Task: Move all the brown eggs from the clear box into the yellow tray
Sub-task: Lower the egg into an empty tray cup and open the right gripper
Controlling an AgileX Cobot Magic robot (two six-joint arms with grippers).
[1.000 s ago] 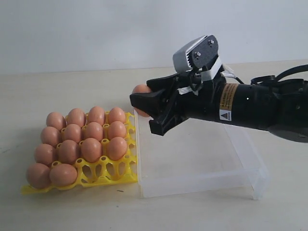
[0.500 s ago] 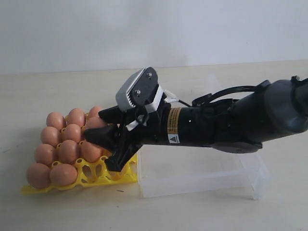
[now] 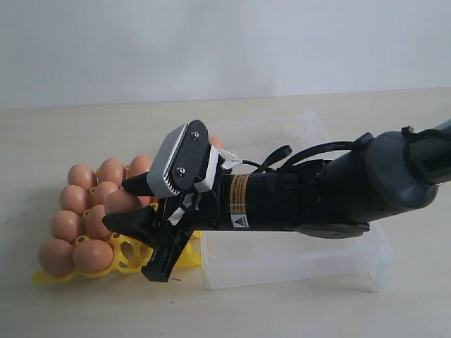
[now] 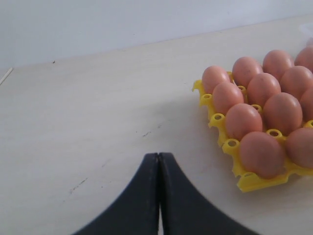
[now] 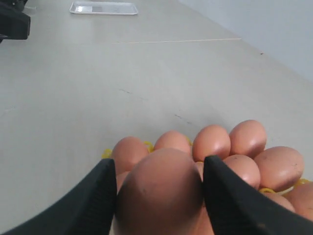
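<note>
My right gripper (image 3: 129, 205) is shut on a brown egg (image 3: 121, 202) and holds it low over the right part of the yellow tray (image 3: 49, 276), among the several brown eggs (image 3: 83, 176) seated there. Some front-row cups (image 3: 131, 248) show bare yellow. In the right wrist view the held egg (image 5: 159, 193) fills the gap between both fingers of that gripper (image 5: 160, 164), with tray eggs (image 5: 247, 138) behind. The clear box (image 3: 296, 262) lies under the right arm. A bit of another egg (image 3: 215, 141) shows behind the wrist camera. My left gripper (image 4: 159, 156) is shut on nothing, over bare table beside the tray (image 4: 254, 182).
The right arm's black forearm (image 3: 317, 197) stretches across the clear box. A small white tray (image 5: 102, 7) lies far off on the table, and a dark piece of equipment (image 5: 12, 22) sits near it. Pale tabletop (image 4: 88, 107) surrounds the yellow tray.
The right gripper has carried the egg from above the clear box's left end leftward and down to just over the yellow tray. The eggs in the tray have not moved.
</note>
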